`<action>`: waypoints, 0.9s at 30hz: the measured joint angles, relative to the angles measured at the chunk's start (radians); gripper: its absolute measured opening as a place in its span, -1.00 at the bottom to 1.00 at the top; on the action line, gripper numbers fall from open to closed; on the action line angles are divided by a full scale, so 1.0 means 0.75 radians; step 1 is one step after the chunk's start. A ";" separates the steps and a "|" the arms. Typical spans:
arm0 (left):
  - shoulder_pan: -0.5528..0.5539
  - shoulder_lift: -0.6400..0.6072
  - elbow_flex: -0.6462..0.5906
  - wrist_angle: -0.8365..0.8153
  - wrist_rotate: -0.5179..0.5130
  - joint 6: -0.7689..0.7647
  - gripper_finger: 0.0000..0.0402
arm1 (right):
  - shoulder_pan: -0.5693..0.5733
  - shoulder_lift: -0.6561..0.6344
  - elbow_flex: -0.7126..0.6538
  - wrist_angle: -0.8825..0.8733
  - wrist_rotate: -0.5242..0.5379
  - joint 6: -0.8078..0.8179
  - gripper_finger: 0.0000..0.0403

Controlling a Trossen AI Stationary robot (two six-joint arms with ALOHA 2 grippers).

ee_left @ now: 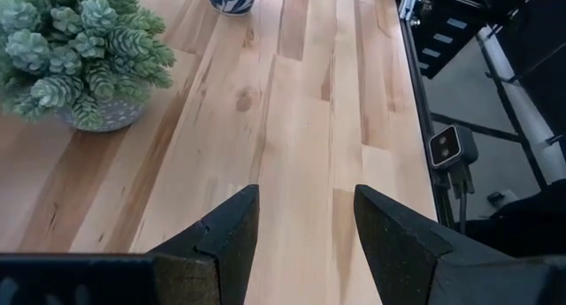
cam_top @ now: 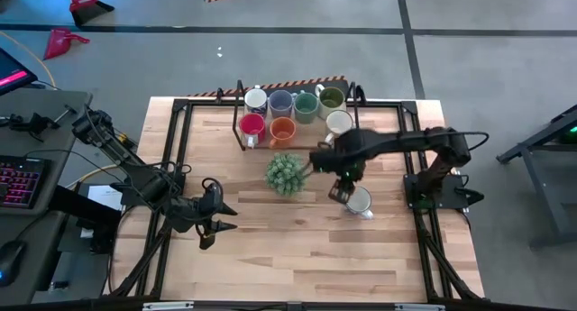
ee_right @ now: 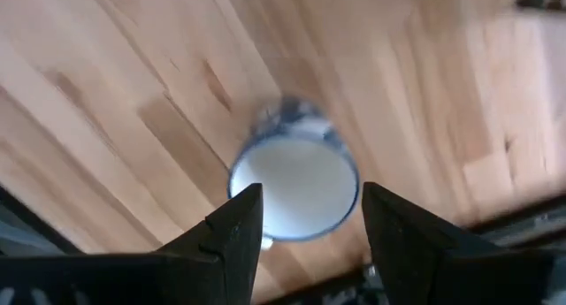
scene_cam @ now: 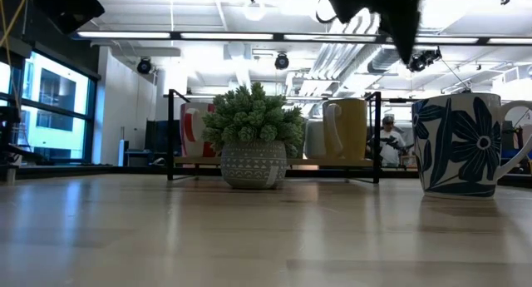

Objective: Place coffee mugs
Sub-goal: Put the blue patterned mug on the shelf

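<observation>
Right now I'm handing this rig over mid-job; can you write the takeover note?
Right gripper: open, above the blue-flowered mug, which stands upright on the table right of the plant; not gripped.
Left gripper: open, empty, well above the table's left side.
Rack at the back: seven mugs sit in it, including red and orange.
Left: the flowered mug is the only one outside the rack.

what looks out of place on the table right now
One mug: the white mug with blue flowers stands upright alone on the bare wood, apart from the other mugs in the rack at the table's far edge. The open right gripper hovers just above it. Nothing looks spilled or tipped.
</observation>
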 joint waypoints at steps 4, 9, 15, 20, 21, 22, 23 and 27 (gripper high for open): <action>0.000 0.000 0.000 0.000 0.000 0.043 -0.13 | 0.097 0.000 -0.116 0.005 0.015 0.119 -0.15; 0.000 0.000 0.000 0.000 0.000 0.056 -0.13 | 0.206 0.000 -0.235 0.134 0.030 0.248 -0.15; 0.000 0.001 0.000 0.000 0.000 0.057 -0.13 | 0.301 0.001 -0.295 0.264 0.063 0.364 -0.15; 0.000 0.000 0.000 0.001 0.008 0.057 -0.13 | 0.327 0.001 -0.352 0.297 0.102 0.461 -0.15; 0.000 0.000 0.000 0.001 0.009 0.056 -0.13 | 0.332 0.001 -0.368 0.301 0.113 0.495 -0.15; 0.000 0.000 0.000 0.001 0.010 0.056 -0.13 | 0.336 0.001 -0.384 0.309 0.116 0.521 -0.15; 0.000 0.000 0.000 0.001 0.010 0.056 -0.13 | 0.338 0.001 -0.401 0.323 0.115 0.540 -0.15; 0.000 0.001 0.000 0.001 0.010 0.056 -0.13 | 0.348 0.002 -0.456 0.439 0.122 0.602 -0.15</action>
